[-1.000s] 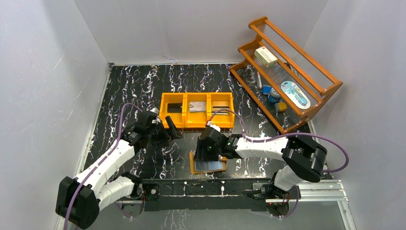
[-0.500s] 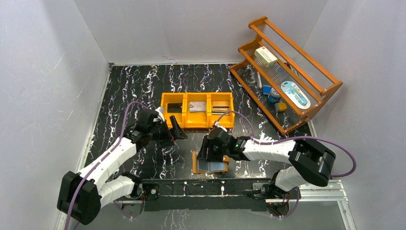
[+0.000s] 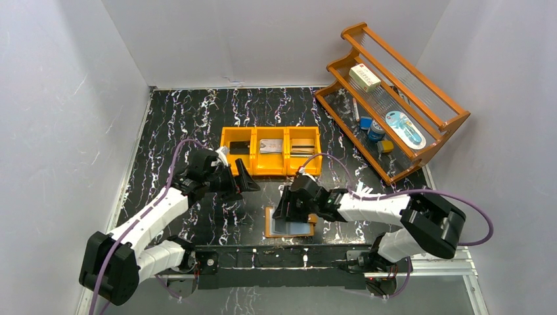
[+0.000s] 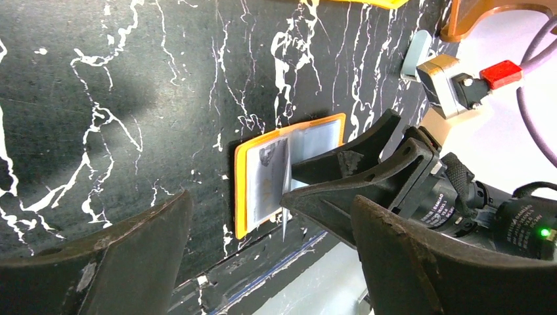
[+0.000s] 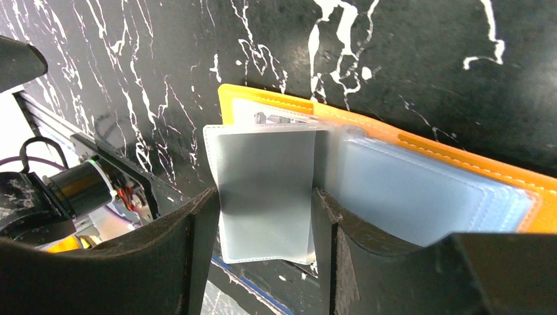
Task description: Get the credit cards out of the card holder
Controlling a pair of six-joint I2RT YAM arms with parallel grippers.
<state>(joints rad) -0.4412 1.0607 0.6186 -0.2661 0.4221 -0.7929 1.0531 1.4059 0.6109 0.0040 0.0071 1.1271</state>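
From above, the card holder lies open on the table, on the near side of the orange bin. The right gripper is down on it, and the left gripper hangs just off the bin's near-left corner. The left wrist view shows the left gripper's fingers spread wide with nothing between them. In the right wrist view, the right gripper clasps one clear sleeve by its side edges, a silver-grey credit card inside it.
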